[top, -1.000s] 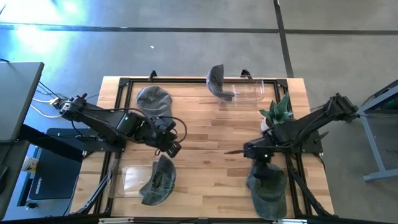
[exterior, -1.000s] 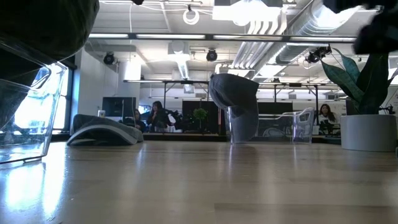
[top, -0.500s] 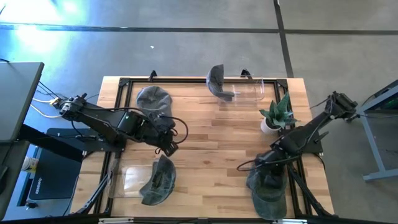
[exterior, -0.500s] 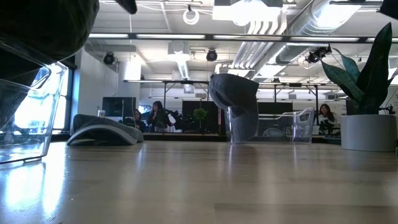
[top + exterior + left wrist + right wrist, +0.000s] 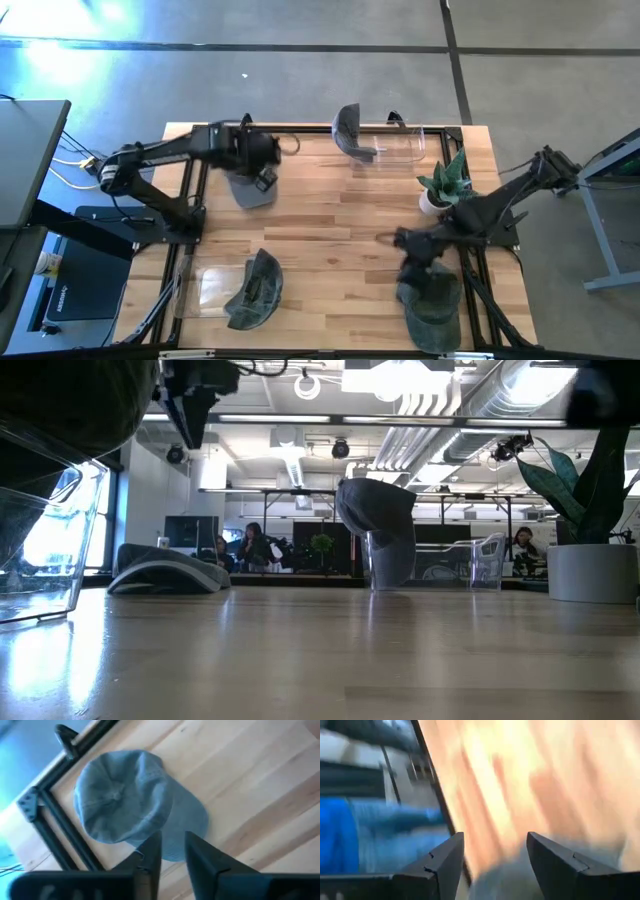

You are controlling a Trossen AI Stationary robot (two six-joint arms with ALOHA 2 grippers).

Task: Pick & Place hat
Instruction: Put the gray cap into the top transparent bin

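Note:
A grey cap (image 5: 252, 190) lies flat on the table near the far left corner, seen again in the left wrist view (image 5: 122, 802) and the low view (image 5: 165, 575). My left gripper (image 5: 266, 178) hovers above it, open, its fingertips (image 5: 172, 850) over the brim's edge and clear of it. Another grey cap (image 5: 432, 305) lies at the near right edge. My right gripper (image 5: 385, 238) is open (image 5: 495, 860), just on the far side of that cap, touching nothing. The right wrist view is blurred.
A dark cap (image 5: 255, 290) sits on a clear stand (image 5: 212, 290) at the near left. Another cap (image 5: 347, 130) hangs on the end of a clear stand (image 5: 400, 148) at the far edge. A potted plant (image 5: 445, 185) stands far right. The middle of the tabletop is bare wood.
My left gripper has swung from the middle left of the table, beside the cap on the near stand, toward the far edge, and now hangs over the grey cap at the far left. My right gripper dipped toward the near right cap, then drew back toward the far side.

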